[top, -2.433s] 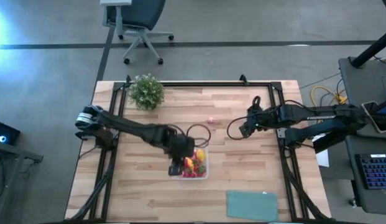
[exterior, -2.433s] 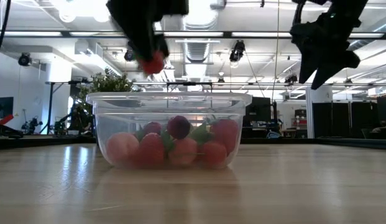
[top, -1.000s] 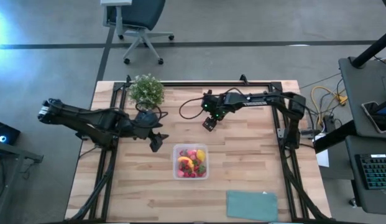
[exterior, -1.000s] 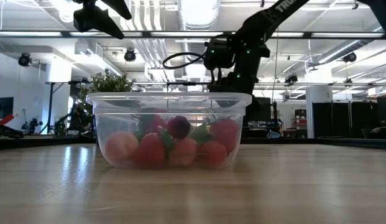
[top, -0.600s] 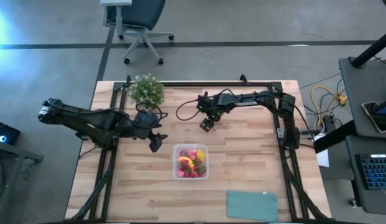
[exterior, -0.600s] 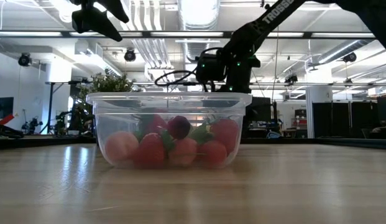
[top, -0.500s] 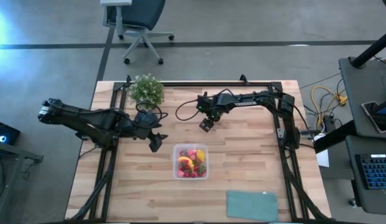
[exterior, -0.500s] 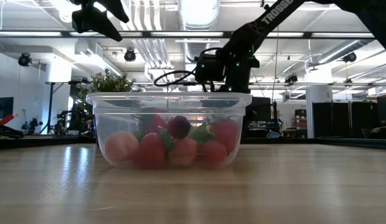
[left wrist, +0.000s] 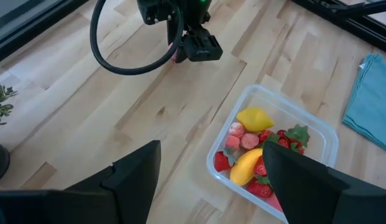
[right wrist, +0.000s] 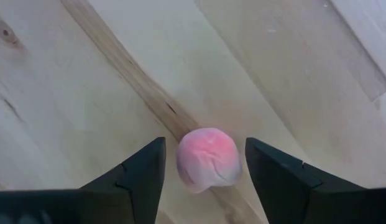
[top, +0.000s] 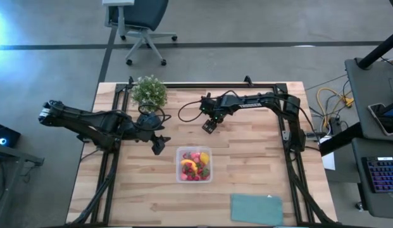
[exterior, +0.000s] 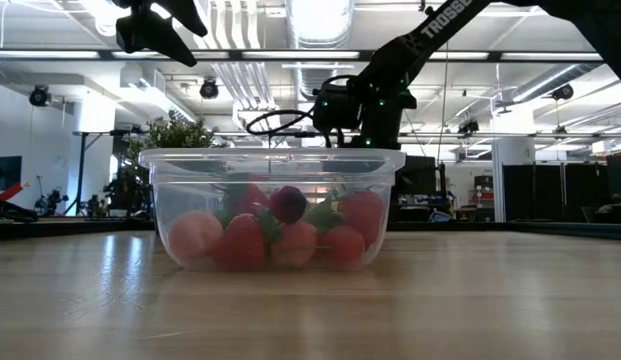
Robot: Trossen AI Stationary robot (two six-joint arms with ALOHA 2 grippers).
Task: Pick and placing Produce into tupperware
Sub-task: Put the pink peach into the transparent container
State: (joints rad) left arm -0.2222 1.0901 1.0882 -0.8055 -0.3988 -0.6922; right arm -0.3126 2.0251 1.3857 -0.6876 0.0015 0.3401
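Observation:
The clear tupperware (top: 178, 166) stands near the table's middle, holding a yellow banana (left wrist: 247, 167), a lemon (left wrist: 255, 118) and red and pink berries (exterior: 290, 240). One loose pink berry (right wrist: 208, 158) lies on the wood on the far side of it. My right gripper (top: 209, 126) is low over that berry, open, with one finger on either side of it and a thin gap showing at each. My left gripper (top: 158, 147) hangs open above the table, left of the tupperware, with nothing between its fingers.
A green potted plant (top: 149, 93) stands at the far left corner, close behind my left arm. A flat teal cloth (top: 256, 209) lies at the near right edge. Black frame rails (top: 291, 158) run along the table's sides. Bare wood lies right of the tupperware.
My right gripper has come well down and toward the table's left, over the loose pink berry. The berry and the tupperware have stayed where they were.

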